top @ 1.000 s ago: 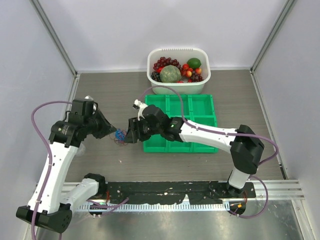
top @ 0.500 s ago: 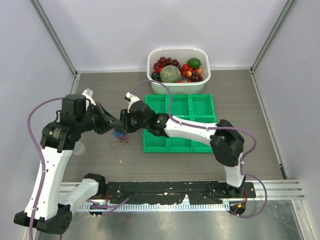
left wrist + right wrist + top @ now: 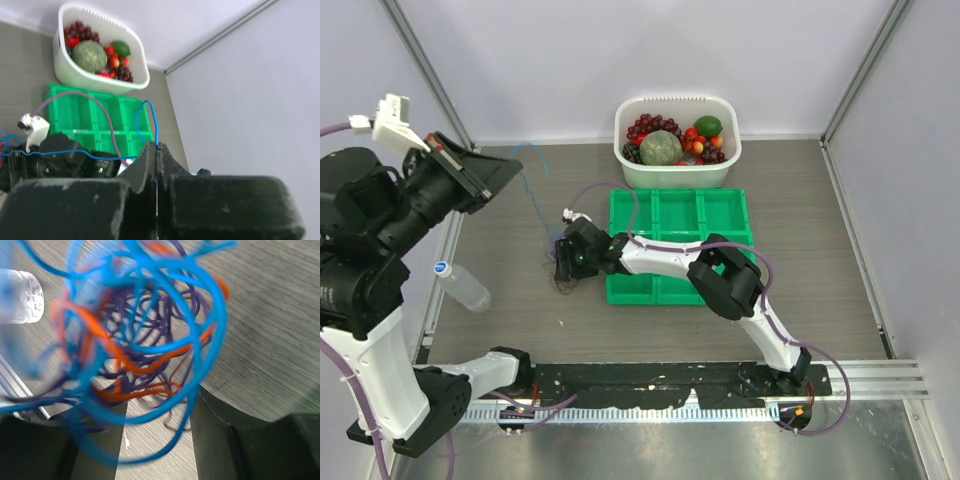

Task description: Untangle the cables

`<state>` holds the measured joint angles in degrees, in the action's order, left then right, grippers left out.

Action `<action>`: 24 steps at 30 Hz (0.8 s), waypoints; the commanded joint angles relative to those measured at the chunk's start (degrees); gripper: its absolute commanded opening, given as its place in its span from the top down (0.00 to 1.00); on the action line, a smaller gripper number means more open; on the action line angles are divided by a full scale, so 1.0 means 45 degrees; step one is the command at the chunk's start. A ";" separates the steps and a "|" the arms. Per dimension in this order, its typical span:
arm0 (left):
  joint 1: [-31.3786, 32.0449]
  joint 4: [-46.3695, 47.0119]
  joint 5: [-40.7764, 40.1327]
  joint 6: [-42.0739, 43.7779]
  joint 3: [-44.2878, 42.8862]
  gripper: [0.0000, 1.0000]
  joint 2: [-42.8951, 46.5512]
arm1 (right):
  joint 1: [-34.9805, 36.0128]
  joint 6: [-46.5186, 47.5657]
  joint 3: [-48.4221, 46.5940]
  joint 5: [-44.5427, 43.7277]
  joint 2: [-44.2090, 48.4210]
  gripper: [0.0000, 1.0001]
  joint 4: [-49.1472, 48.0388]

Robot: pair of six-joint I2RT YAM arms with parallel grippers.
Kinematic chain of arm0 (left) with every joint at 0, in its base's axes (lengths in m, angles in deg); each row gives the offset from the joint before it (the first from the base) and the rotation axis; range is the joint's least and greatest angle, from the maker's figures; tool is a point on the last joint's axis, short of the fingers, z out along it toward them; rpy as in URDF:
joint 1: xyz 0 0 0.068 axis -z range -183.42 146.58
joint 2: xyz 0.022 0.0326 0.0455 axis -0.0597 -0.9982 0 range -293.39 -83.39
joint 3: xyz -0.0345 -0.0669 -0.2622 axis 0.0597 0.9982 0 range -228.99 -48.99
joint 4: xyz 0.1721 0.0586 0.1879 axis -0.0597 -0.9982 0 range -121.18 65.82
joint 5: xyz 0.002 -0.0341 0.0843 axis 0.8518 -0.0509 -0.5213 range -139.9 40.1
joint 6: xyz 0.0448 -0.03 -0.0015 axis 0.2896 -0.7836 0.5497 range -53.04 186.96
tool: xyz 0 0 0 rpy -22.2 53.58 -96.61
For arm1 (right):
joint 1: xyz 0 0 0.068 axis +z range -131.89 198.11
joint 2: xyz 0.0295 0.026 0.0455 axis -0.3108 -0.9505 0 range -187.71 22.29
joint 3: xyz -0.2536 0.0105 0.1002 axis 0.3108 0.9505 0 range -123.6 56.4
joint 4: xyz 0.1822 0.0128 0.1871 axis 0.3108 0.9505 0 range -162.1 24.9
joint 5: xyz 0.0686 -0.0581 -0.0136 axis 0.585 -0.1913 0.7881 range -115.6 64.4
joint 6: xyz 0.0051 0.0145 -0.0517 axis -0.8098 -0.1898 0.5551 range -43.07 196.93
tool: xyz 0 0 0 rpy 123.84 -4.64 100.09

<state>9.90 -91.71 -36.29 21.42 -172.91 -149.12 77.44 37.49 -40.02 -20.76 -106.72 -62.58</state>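
The cables are a multicolour clump [image 3: 563, 283] of blue, orange-red and purple cords on the table, left of the green tray. My left gripper [image 3: 512, 172] is raised high at the back left and is shut on a thin blue cable [image 3: 538, 195] that stretches down to the clump. In the left wrist view the blue cable [image 3: 148, 106] comes out of the closed gripper tips [image 3: 157, 146]. My right gripper [image 3: 563, 268] sits low at the clump. In the right wrist view it [image 3: 160, 435] is open, and loops of the clump [image 3: 145, 345] hang between and in front of its fingers [image 3: 227, 440].
A clear plastic bottle [image 3: 465, 288] stands at the left of the table and also shows in the right wrist view [image 3: 20, 295]. A green compartment tray [image 3: 720, 215] lies right of the clump. A white basin of fruit [image 3: 677, 170] stands behind it.
My left arm has risen and swung to the back left, drawing the blue cable out of the clump. My right gripper has moved left and down onto the clump.
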 commanded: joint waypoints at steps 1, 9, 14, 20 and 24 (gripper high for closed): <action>-0.0031 -0.0153 -0.0660 0.0337 -0.2244 1.00 -0.0684 | -0.0196 0.0892 -0.0858 0.0369 0.0368 0.44 0.0403; -0.0031 0.3211 -0.0912 -0.1812 -0.1507 1.00 0.0389 | -0.0411 0.1245 -0.1092 0.1031 0.0055 0.44 0.0868; -0.0031 0.3812 -0.1186 -0.2769 0.0968 1.00 0.1265 | -0.0430 0.2122 0.0816 0.2107 0.2879 0.43 0.1517; -0.0031 0.3640 -0.2046 -0.3082 0.3082 1.00 0.2068 | -0.0275 0.3762 0.3238 0.3221 0.6166 0.42 0.1460; -0.0031 0.3639 -0.1910 -0.3006 0.3728 1.00 0.2205 | 0.0291 0.4253 0.4531 0.2987 0.7788 0.41 0.0390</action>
<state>9.90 -77.79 -43.83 8.62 -157.50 -140.09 76.54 52.00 -23.39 -9.17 -78.30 -55.21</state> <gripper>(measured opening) 0.009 0.585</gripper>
